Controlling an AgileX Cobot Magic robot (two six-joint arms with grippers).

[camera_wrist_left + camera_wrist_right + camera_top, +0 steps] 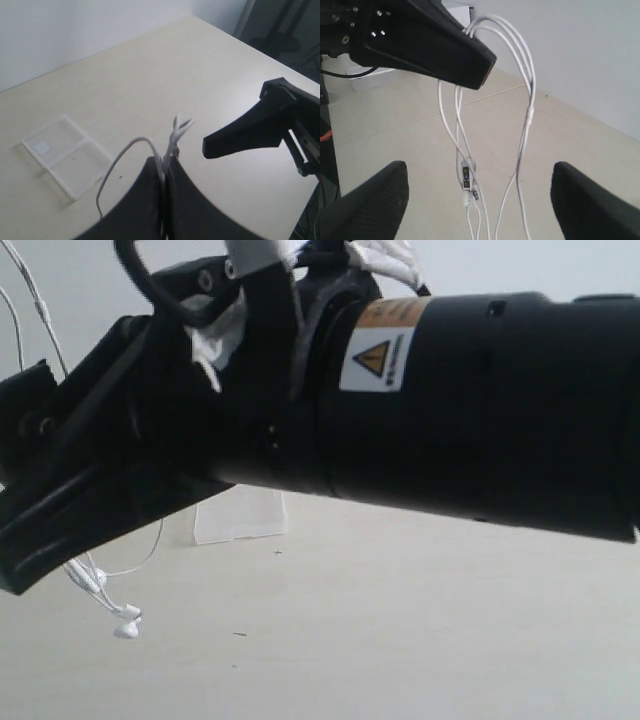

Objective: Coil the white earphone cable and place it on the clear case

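Right now my left end effector (164, 167) has its two black fingers pressed together on the very thin white earphone cable (530, 115), pinching several strands at once. Above the pinch a loop arches out to one side and two short ends stick up. Below it the strands hang in long loose loops, with the small white inline remote (465, 179) dangling among them. The two small white earbuds (126, 625) hang at the lowest part of the cord.

My right end effector (479, 172) is near, facing those hanging strands with its black fingers spread wide, and neither finger touches them.

Farther off is the pale wooden bench (200, 65). The flat rectangular clear case (67, 155) of transparent plastic lies flat on it, with a small white square label near one end and a seam across its middle. The cable is up in my grip, not on the case.

Beyond the bench stands a plain pale wall (75, 30). In the exterior view a thick black arm (480, 410) covers most of the scene, and the case shows only partly beneath it.
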